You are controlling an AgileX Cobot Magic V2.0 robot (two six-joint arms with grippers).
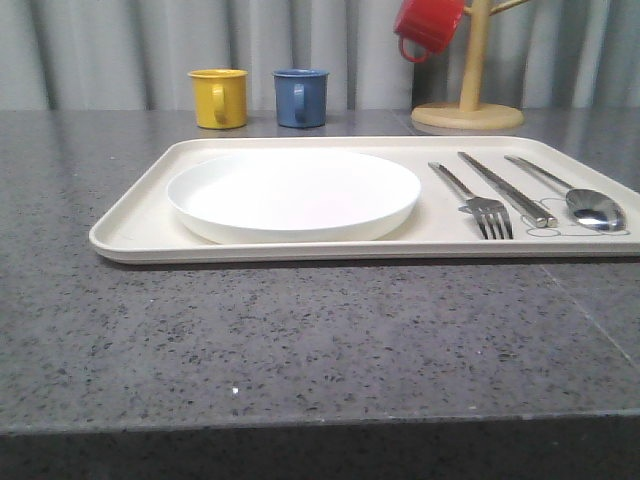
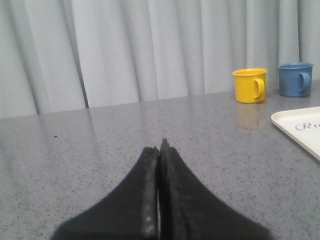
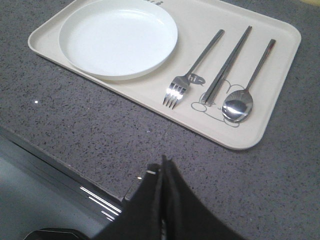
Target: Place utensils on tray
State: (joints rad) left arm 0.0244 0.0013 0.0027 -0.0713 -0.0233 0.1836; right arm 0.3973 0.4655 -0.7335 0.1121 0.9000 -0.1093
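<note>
The cream tray (image 1: 135,228) lies across the grey table, seen also from above as the tray (image 3: 280,75) in the right wrist view. On its right part lie the fork (image 1: 478,203), chopsticks (image 1: 508,189) and spoon (image 1: 580,199), side by side; the fork (image 3: 192,67), chopsticks (image 3: 227,65) and spoon (image 3: 245,90) rest over a bunny drawing. A round white plate (image 1: 293,193) fills the tray's left part. My right gripper (image 3: 163,162) hangs shut and empty above the table's front edge, apart from the tray. My left gripper (image 2: 160,147) is shut and empty over bare table, left of the tray's corner (image 2: 300,127).
A yellow mug (image 1: 219,98) and a blue mug (image 1: 300,97) stand behind the tray near the curtain. A wooden mug stand (image 1: 467,105) at the back right carries a red mug (image 1: 428,25). The table's front edge (image 3: 65,165) runs below my right gripper.
</note>
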